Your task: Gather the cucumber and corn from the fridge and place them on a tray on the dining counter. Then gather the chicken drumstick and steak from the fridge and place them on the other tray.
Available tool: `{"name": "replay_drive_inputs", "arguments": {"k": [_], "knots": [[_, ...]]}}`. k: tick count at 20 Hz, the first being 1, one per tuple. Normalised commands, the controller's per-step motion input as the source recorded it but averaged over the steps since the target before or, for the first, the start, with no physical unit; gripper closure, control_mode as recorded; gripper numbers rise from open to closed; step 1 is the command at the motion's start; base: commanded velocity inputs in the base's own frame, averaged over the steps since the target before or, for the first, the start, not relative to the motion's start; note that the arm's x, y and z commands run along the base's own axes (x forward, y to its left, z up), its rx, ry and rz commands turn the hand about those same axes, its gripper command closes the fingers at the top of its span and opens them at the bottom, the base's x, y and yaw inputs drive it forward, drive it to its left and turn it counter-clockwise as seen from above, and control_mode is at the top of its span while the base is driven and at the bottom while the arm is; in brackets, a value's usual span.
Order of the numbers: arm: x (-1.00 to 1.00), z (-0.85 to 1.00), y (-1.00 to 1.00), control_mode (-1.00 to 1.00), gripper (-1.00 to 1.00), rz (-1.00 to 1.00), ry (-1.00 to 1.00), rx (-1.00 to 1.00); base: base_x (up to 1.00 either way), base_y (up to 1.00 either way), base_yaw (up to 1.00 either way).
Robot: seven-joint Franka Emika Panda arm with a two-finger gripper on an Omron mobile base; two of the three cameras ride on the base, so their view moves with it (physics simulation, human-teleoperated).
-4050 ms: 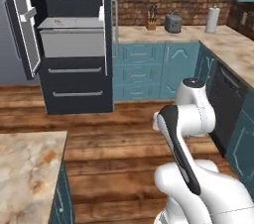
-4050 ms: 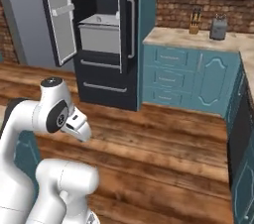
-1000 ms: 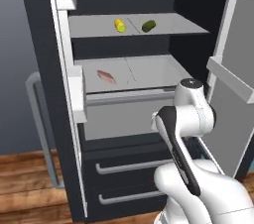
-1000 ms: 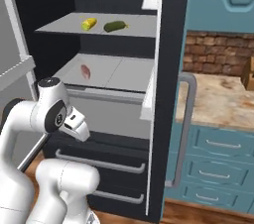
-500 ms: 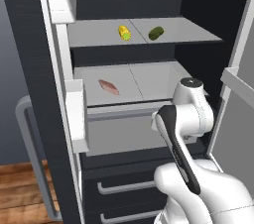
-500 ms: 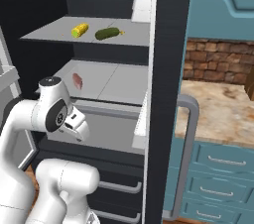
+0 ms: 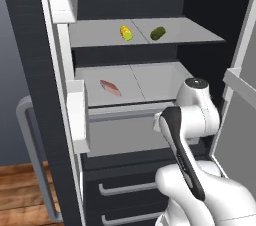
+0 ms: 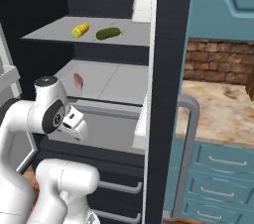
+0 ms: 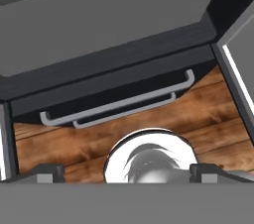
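As the base nears, fridge (image 7: 125, 15) looms larger.

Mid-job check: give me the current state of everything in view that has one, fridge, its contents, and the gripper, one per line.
Tall dark navy-black fridge: both doors open.
Short bright yellow corn cob: lying on the upper shelf, untouched.
Dark green oblong cucumber: lying on the upper shelf beside the corn, apart from it.
Flat pinkish-red steak: lying on the lower shelf.
Fridge drawers: closed.
Two-finger gripper: open, empty, pointed down at the floor.
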Motion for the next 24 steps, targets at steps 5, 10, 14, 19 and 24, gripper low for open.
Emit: {"name": "replay_drive_inputs", "arguments": {"k": [5,10,14,19,24], "knots": [[-0.22,0.36,0.07,-1.00,-1.00,0.25,-0.27,0.00,0.00,0.00,0.00],[0.00,0.29,0.21,-1.00,-1.00,0.32,-0.39,0.00,0.00,0.00,0.00],[0.05,0.23,0.26,-1.00,-1.00,0.27,-0.39,0.00,0.00,0.00,0.00],[0.55,0.04,0.15,-1.00,-1.00,0.13,-0.26,0.00,0.00,0.00,0.00],[0.93,0.00,0.19,-1.00,-1.00,0.02,-0.08,0.00,0.00,0.00,0.00]]}}
